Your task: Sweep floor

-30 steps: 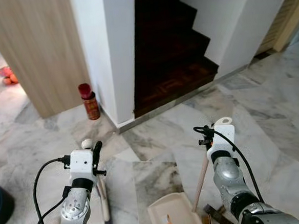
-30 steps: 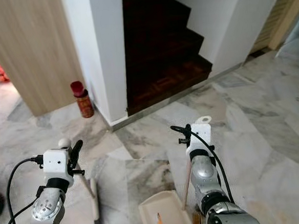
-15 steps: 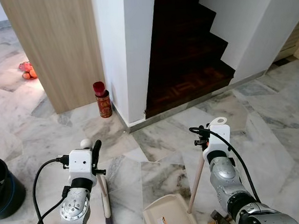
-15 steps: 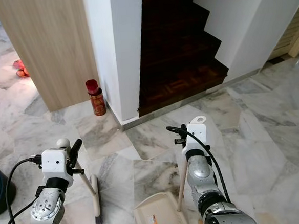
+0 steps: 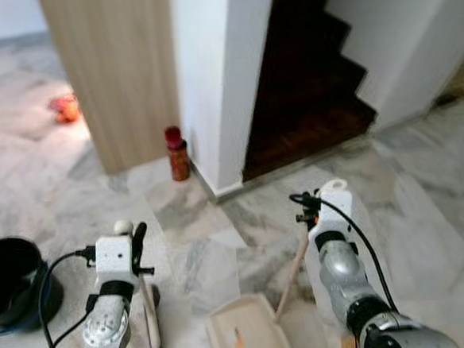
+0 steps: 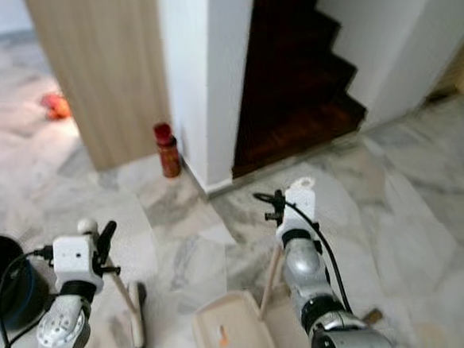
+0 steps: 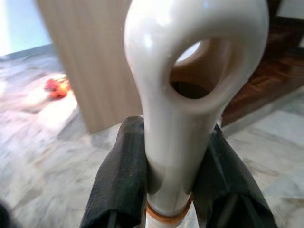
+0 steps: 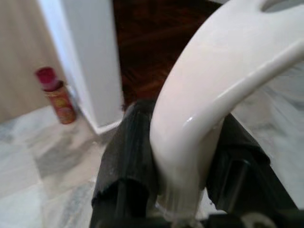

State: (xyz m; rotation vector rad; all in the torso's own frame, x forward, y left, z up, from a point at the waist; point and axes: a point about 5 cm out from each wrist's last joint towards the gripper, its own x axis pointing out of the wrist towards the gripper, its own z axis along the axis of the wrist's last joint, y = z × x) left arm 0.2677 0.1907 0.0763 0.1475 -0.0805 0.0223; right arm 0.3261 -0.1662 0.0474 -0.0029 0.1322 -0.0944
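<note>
My left gripper is shut on the white looped top of the broom handle; its black fingers press both sides of it. The wooden stick runs down to the broom head on the marble floor. My right gripper is shut on the white top of the dustpan handle, with fingers clamped around it. The cream dustpan lies flat on the floor between my arms, with a small orange sticker on it.
A black bucket stands at my left. A red can sits by the white pillar and wooden panel. Dark stairs rise ahead. Something orange lies far left. A small brown piece lies near my right.
The camera has shifted, bringing the black bucket into view at the left; the picture is now blurred. Both grippers keep the same hold on their handles.
</note>
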